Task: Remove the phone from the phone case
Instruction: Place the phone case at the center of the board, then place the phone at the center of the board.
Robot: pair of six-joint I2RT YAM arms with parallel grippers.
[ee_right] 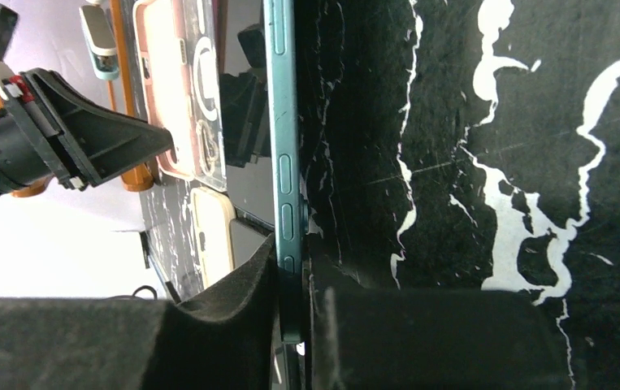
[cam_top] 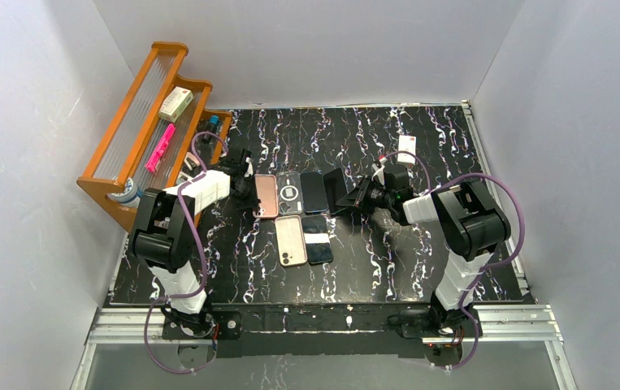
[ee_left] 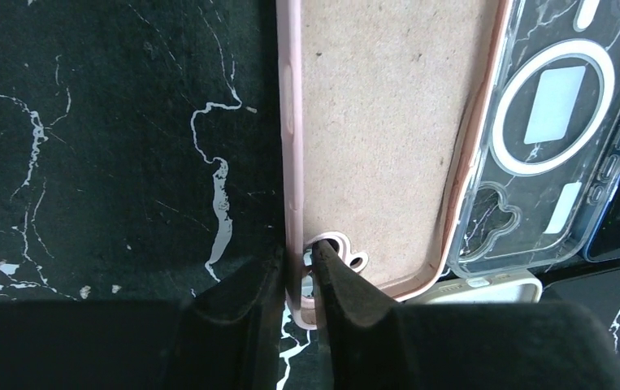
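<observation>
Right wrist view: right fingers (ee_right: 233,305) pinch the teal phone (ee_right: 282,162), left fingers (ee_left: 351,296) pinch the pink case (ee_left: 379,122) wall; they are already apart.

Left hand (ee_left: 298,280), right hand (ee_right: 292,280): both loosening their pinch.

light: bright, even | shadows: soft | wrist views: near fingers (ee_left: 241,309) blurred
</observation>
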